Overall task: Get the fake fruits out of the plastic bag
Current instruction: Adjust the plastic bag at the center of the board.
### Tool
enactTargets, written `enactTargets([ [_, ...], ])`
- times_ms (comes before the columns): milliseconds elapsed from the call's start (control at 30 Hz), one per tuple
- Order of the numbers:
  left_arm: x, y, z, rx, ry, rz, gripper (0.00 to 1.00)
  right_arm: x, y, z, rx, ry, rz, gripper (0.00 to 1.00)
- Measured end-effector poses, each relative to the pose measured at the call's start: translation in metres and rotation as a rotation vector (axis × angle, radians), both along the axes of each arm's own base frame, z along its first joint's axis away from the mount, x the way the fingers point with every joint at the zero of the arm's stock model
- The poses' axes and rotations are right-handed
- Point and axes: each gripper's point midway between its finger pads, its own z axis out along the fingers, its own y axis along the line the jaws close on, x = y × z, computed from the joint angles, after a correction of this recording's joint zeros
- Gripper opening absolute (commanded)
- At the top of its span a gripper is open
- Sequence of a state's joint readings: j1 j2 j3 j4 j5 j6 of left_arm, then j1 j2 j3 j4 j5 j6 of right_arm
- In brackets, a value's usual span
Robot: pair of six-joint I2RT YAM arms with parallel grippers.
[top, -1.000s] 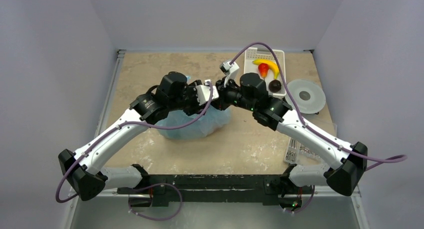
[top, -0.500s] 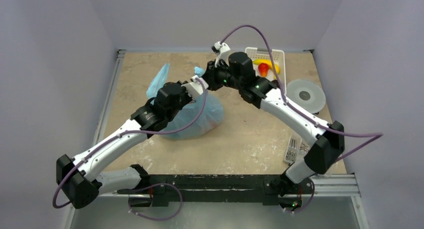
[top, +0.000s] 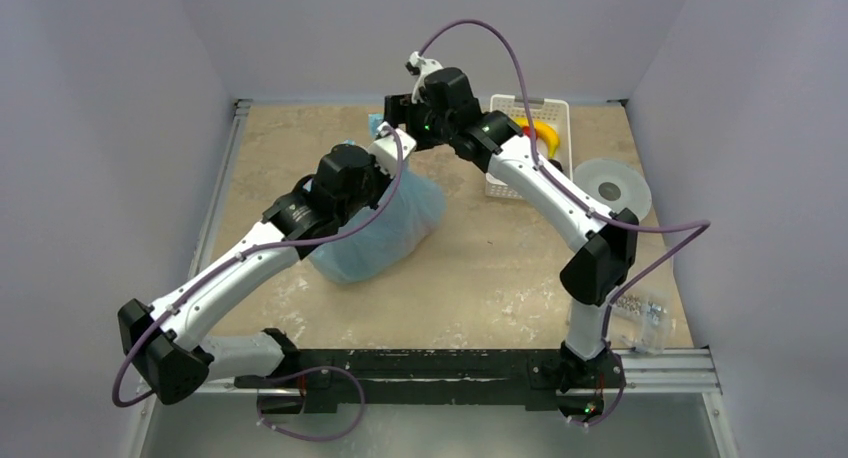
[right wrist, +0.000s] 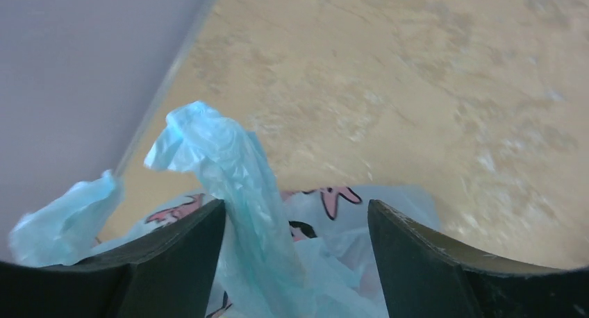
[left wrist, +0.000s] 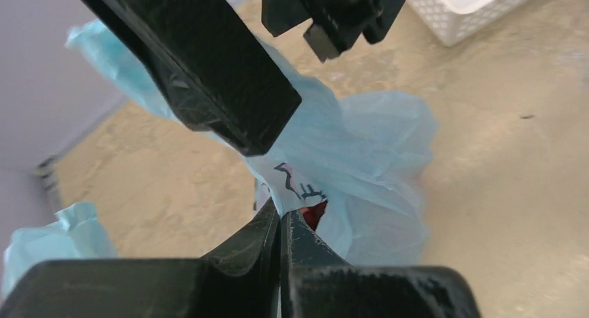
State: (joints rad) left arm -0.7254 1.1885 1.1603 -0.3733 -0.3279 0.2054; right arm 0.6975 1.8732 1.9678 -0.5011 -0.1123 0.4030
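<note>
Beige tabletop (top: 500,268), left fingers (left wrist: 280,229) pinched on plastic bag (left wrist: 375,144), right fingers (right wrist: 399,245) apart around its handle.

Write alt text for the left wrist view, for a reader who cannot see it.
The left gripper is shut on a fold of the light-blue plastic bag, above a beige table; something red shows inside.

Pale lilac walls (top: 120,58) enclose a mottled beige stone-look table (top: 480,278) on three sides.

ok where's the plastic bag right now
In the top view the plastic bag sits left of centre, just left of the white basket.
</note>
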Motion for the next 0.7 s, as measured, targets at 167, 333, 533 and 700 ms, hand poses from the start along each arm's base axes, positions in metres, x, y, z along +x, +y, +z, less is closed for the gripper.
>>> enactTargets([
  [167,-0.009,-0.027,-0.016,-0.129,0.193,-0.098,0.0,-0.011,-0.048,-0.051,-0.143,0.102,-0.144,0.98],
  [333,-0.012,-0.036,-0.018,-0.258,0.323,-0.14,0.0,-0.049,-0.103,-0.052,-0.151,0.132,-0.266,0.99],
  [533,-0.021,-0.042,-0.021,-0.313,0.4,-0.169,0.0,-0.094,-0.132,-0.008,0.093,0.056,-0.304,0.99],
  [700,-0.026,-0.046,-0.02,-0.33,0.429,-0.19,0.0,-0.113,-0.118,-0.014,0.229,0.05,-0.243,0.99],
])
